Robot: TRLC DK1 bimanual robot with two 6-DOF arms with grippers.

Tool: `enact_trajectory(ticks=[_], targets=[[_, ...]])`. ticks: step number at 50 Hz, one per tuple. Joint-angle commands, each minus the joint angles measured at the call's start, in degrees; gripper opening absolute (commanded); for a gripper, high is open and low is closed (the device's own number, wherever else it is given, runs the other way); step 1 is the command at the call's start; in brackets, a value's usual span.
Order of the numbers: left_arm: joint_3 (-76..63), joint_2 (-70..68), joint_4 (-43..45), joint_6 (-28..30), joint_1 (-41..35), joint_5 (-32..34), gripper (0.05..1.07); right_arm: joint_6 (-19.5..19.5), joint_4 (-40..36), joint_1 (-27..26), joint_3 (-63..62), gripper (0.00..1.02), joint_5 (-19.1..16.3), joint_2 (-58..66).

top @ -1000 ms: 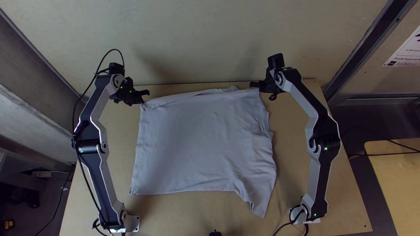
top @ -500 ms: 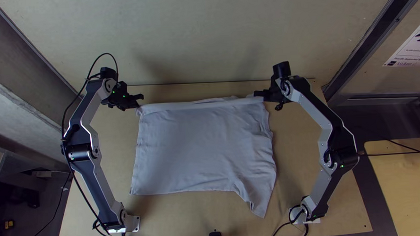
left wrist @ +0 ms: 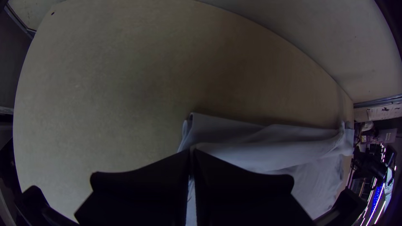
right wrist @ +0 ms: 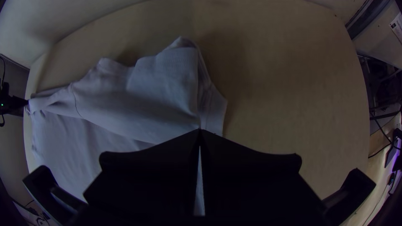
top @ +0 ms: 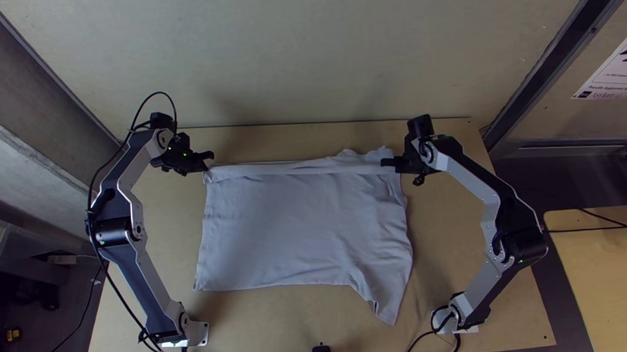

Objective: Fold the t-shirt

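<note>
Centrally on a light wooden table (top: 263, 326), a pale grey t-shirt (top: 301, 226) lies mostly flat, wide and roughly rectangular, with a tapering flap jutting from its near edge toward the base of the right arm. Two robot arms, silver-grey with black joints, flank it. At the shirt's far left corner is the left gripper (top: 208, 161), its two flat black fingers pressed together on the cloth; the left wrist view shows a fold running out from between the tips. At the far right corner is the right gripper (top: 388, 164), its fingers likewise clamped on the shirt, tips touching and a narrow slit farther back with pale cloth visible in it. Between the grippers the far edge forms a long, fairly straight band, doubled over, with loose fabric bunched and peaking beyond it near the right gripper. The right wrist view shows that loose part as soft, overlapping folds with a seam curving across them. Beyond the table rises a plain pale wall (top: 294, 50). Off to the right stand another wooden table (top: 600, 276) and, higher up, a printed sheet (top: 616, 71).
</note>
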Motion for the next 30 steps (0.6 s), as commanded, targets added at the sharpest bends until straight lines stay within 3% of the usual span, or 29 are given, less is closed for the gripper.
enact_trajectory(ticks=[1, 19, 21, 23, 24, 29, 30], targets=[[-3.45, -2.91, 0.83, 1.13, 0.43, 0.02, 0.08, -1.61, 0.94, -0.34, -4.18, 0.02, 0.60, -2.07], [-10.48, -4.75, 5.57, 1.04, -0.63, -0.16, 0.09, -2.48, 7.35, -1.04, -11.74, 0.02, 2.27, -0.58], [-10.92, -5.02, 6.01, 1.04, -0.63, -0.25, 0.13, -2.75, 7.79, -1.31, -11.48, 0.04, 2.45, -0.14], [-11.01, -5.02, 5.92, 0.77, -0.72, -0.33, 0.24, -2.75, 7.70, -1.48, -11.39, 0.13, 2.89, 0.04], [-11.01, -5.19, 5.75, 0.69, -0.63, -0.42, 0.31, -2.66, 7.70, -1.57, -11.39, 0.23, 3.41, -0.05], [-10.92, -6.60, 4.61, -0.11, -0.63, -0.33, 0.77, -1.96, 6.83, -2.18, -11.39, 0.91, 4.82, -1.63], [-10.66, -6.77, 3.90, -0.11, -0.54, -0.25, 0.88, -1.87, 6.74, -2.54, -11.39, 1.00, 4.82, -2.16]])
